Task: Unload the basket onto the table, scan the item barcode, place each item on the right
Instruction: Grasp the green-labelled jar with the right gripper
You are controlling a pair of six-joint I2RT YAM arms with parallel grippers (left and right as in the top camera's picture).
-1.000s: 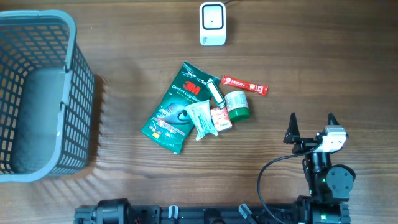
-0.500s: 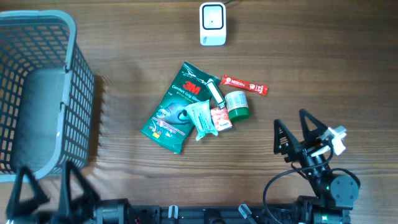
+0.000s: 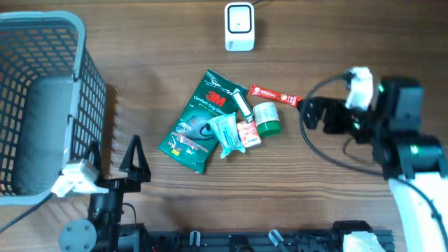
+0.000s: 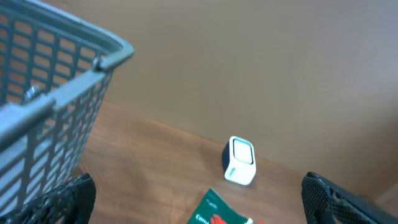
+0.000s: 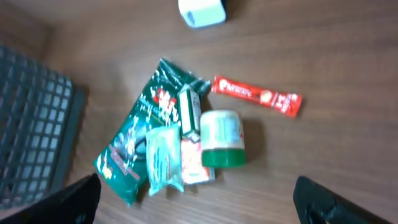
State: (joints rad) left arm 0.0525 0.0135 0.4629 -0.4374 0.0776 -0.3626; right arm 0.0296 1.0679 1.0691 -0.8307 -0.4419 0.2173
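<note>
Both arms swung in since earlier: right pincer [image 3: 309, 115] near red sachet [image 3: 275, 96], left pincer [image 3: 113, 158] by basket [image 3: 78, 43] | both spread apart, empty | no item lifted toward barcode scanner [image 3: 239, 26] yet

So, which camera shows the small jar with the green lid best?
The right wrist view: the jar is large there, with its label and green lid both plain. The overhead view shows the jar whole but smaller. The left wrist view does not show it.
</note>
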